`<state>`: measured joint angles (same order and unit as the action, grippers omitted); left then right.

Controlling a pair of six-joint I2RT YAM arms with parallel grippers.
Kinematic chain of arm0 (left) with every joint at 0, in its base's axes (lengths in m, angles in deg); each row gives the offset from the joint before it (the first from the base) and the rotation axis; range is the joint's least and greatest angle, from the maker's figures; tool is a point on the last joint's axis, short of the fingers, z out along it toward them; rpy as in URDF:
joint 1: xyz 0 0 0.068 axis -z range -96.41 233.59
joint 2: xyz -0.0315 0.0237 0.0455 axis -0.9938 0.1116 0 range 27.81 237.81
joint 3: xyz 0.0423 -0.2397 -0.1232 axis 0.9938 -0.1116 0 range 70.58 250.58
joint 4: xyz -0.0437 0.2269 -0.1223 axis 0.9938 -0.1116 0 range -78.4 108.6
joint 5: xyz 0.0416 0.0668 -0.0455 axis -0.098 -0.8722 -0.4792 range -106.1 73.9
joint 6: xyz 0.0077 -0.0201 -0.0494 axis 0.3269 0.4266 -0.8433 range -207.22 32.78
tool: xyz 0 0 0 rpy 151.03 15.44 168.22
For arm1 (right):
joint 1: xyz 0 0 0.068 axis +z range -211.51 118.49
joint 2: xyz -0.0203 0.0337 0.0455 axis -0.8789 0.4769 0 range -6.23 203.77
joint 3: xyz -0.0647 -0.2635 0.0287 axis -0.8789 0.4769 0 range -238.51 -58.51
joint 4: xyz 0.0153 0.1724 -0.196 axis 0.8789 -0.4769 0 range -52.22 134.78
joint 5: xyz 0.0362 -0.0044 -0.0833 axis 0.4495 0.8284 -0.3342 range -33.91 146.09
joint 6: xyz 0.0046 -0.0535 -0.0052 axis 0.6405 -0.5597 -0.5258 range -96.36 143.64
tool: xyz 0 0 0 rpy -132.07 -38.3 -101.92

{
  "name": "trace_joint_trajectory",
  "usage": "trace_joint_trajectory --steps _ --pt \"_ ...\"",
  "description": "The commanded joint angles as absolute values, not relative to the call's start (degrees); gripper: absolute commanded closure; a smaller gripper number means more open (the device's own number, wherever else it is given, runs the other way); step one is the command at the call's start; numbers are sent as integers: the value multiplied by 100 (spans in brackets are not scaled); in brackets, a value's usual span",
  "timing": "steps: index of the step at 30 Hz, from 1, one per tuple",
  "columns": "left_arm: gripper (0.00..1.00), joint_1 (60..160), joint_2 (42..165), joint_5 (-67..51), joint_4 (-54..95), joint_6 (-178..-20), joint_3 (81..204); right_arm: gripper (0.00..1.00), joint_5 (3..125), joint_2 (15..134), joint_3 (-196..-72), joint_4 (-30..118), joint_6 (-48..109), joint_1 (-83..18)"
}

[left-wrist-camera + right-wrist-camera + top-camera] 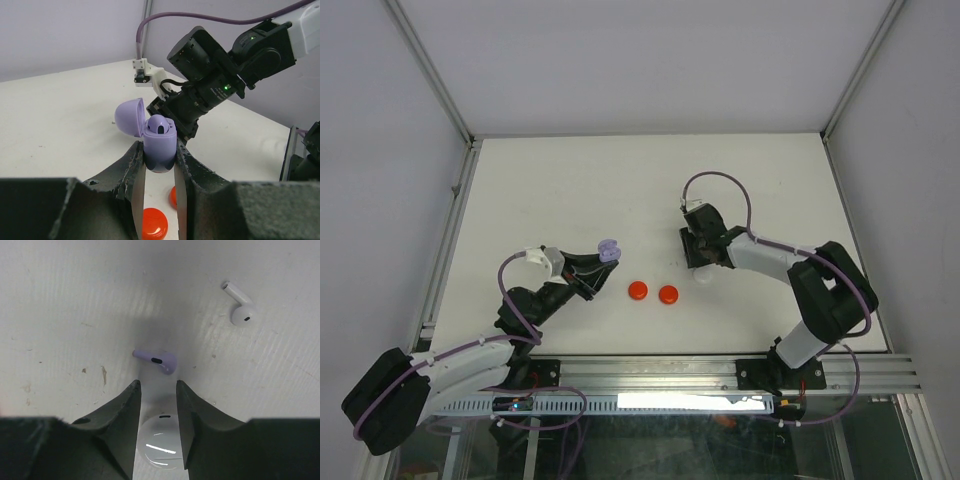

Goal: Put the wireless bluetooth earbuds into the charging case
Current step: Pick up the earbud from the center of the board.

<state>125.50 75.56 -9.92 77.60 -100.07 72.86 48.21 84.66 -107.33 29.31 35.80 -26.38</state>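
My left gripper (160, 165) is shut on the base of a lilac charging case (160, 146) and holds it upright above the table with its lid (129, 116) open. A lilac earbud (160, 124) appears to sit in its top. The case also shows in the top view (609, 250). My right gripper (157, 386) is open and points down at the table. A loose lilac earbud (159, 360) lies just beyond its fingertips. A white earbud (241, 309) lies farther off to the right. In the top view my right gripper (697, 256) hides both loose earbuds.
Two round red discs (637, 290) (668, 294) lie on the white table between the arms, below the held case (154, 224). A round white charging case (162, 441) lies on the table between my right fingers, also seen in the top view (703, 277). The right arm (215, 80) is well to the right of the held case.
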Motion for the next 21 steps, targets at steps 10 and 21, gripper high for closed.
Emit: trace_joint_trajectory --steps 10,21 --pt "100 12527 7417 -1016 7877 -10066 7214 65 4678 8806 -10887 3368 3550 -2728" --pt "100 12531 7437 -975 7855 -10075 7231 69 4635 8910 -10921 3335 3502 -2726"
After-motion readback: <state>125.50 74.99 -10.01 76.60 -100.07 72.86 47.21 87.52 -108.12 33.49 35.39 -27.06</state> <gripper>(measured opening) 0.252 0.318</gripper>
